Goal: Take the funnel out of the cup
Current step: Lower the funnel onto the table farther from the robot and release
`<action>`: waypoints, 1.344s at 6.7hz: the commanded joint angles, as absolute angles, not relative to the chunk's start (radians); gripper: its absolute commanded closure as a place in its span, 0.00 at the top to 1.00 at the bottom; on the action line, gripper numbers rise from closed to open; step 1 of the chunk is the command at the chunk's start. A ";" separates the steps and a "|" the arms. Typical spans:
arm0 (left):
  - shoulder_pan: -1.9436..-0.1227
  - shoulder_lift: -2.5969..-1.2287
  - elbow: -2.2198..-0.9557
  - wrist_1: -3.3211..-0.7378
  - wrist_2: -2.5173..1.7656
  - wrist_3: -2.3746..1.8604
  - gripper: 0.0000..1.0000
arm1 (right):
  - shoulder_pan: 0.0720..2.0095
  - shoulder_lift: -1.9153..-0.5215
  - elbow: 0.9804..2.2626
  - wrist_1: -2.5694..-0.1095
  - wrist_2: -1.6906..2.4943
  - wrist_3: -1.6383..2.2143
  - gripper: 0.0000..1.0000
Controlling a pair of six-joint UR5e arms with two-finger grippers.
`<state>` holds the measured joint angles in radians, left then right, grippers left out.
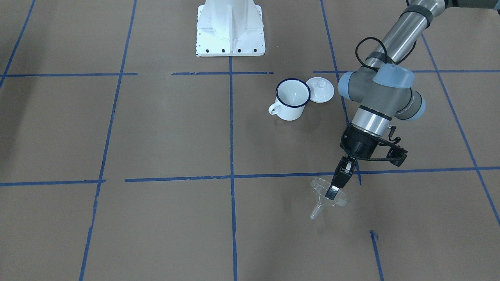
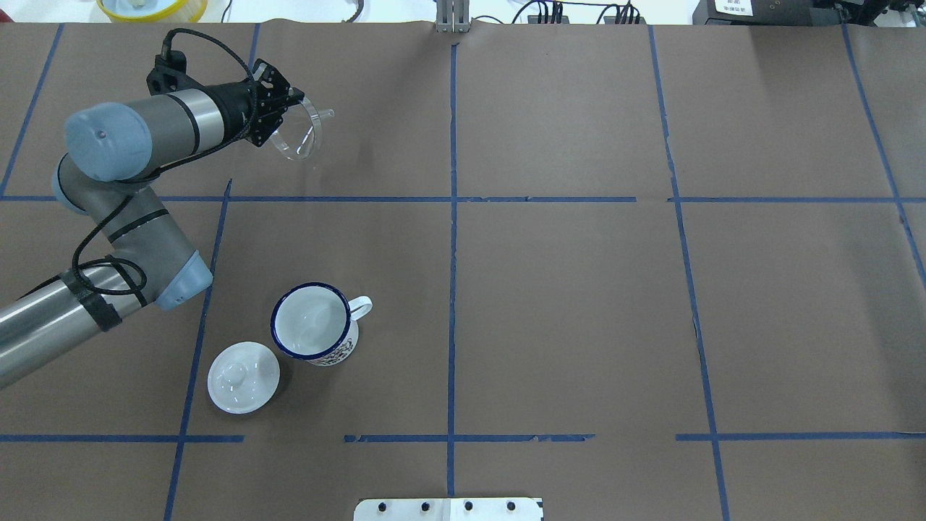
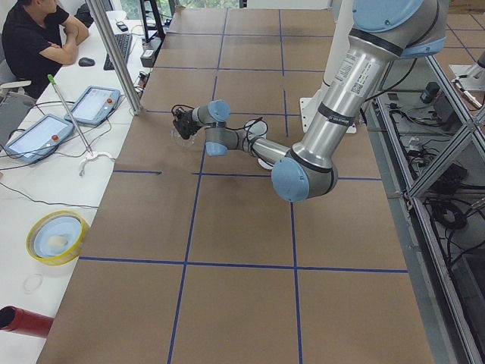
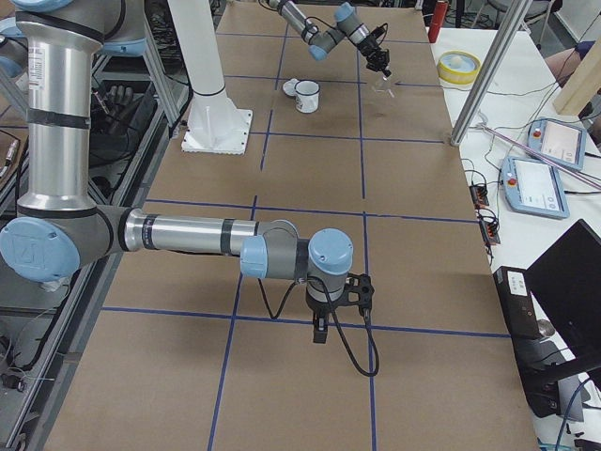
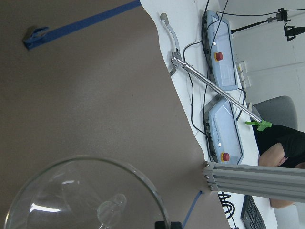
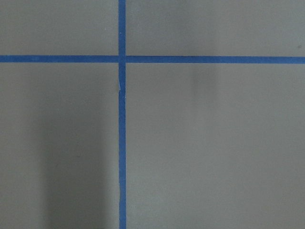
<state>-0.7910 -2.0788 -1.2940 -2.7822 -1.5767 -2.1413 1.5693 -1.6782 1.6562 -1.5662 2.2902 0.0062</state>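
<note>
The clear funnel [image 2: 302, 137] hangs tilted on its side in my left gripper [image 2: 288, 108], which is shut on its rim, low over the far left part of the table. In the front view the gripper [image 1: 332, 192] pinches the rim and the funnel's spout [image 1: 316, 210] points down and sideways. The left wrist view shows the funnel's cone [image 5: 86, 195] from inside. The white mug with a dark blue rim [image 2: 315, 325] stands upright and empty, well apart from the funnel [image 1: 292, 99]. My right gripper [image 4: 321, 334] shows only in the exterior right view, over bare table; I cannot tell its state.
A round white knobbed lid [image 2: 244, 376] lies beside the mug. The white robot base [image 1: 230, 29] stands at the table's near edge. A yellow bowl [image 2: 152, 7] and operator pendants [image 5: 224, 57] lie beyond the far edge. Blue tape lines cross the brown table.
</note>
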 commanded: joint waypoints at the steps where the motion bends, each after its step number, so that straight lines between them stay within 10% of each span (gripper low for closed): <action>1: -0.770 -2.077 -1.247 -2.831 -1.568 -2.141 0.00 | 1.569 -1.678 1.657 -1.566 2.290 0.006 1.00; 5: -0.756 -2.077 -1.218 -2.875 -1.548 -2.145 0.01 | 1.569 -1.678 1.657 -1.566 2.290 0.006 1.00; 6: -0.753 -2.074 -1.218 -2.876 -1.546 -2.140 0.99 | 1.569 -1.678 1.657 -1.566 2.290 0.006 1.00; 9: -0.753 -2.072 -1.233 -2.870 -1.548 -2.128 1.00 | 1.569 -1.678 1.657 -1.566 2.290 0.006 1.00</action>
<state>-0.7537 -2.0722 -1.2245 -2.8726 -1.5473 -2.1349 1.5693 -1.6782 1.6563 -1.5662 2.2902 0.0062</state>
